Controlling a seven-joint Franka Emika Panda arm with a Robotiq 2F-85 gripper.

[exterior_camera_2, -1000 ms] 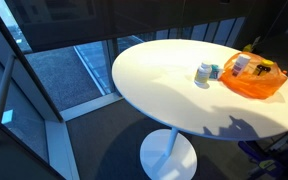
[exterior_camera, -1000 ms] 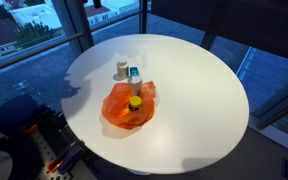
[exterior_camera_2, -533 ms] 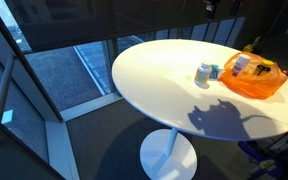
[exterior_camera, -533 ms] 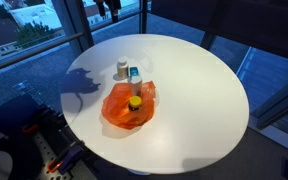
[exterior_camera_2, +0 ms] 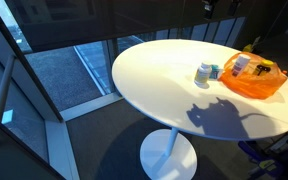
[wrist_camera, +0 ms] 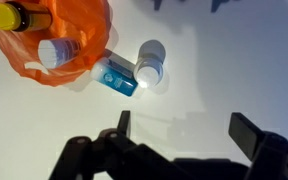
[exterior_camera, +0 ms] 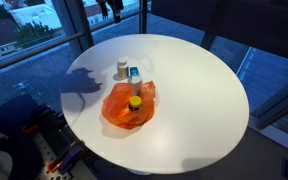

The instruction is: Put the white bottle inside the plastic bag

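Observation:
The white bottle [wrist_camera: 150, 63] stands upright on the round white table, just outside the orange plastic bag [wrist_camera: 44, 40]; it shows in both exterior views [exterior_camera: 121, 69] [exterior_camera_2: 203, 73]. The bag [exterior_camera: 127, 105] [exterior_camera_2: 254, 80] lies open and holds a yellow-capped bottle [exterior_camera: 135, 101] and other items. A blue-labelled item [wrist_camera: 116, 78] lies at the bag's mouth, touching the white bottle. My gripper [wrist_camera: 184, 128] is open and empty, high above the table, with bare tabletop between its fingers. In an exterior view it shows only at the top edge [exterior_camera: 111, 8].
The round white table [exterior_camera: 194, 90] [exterior_camera_2: 154, 70] stands on a pedestal next to large windows. The arm's shadow falls on the tabletop [exterior_camera: 82, 80] [exterior_camera_2: 224, 118]. Equipment sits low beside the table [exterior_camera: 44, 150].
The arm has come further into view at the top of both exterior views, and its shadow has spread across the tabletop. The bottle and bag have not moved.

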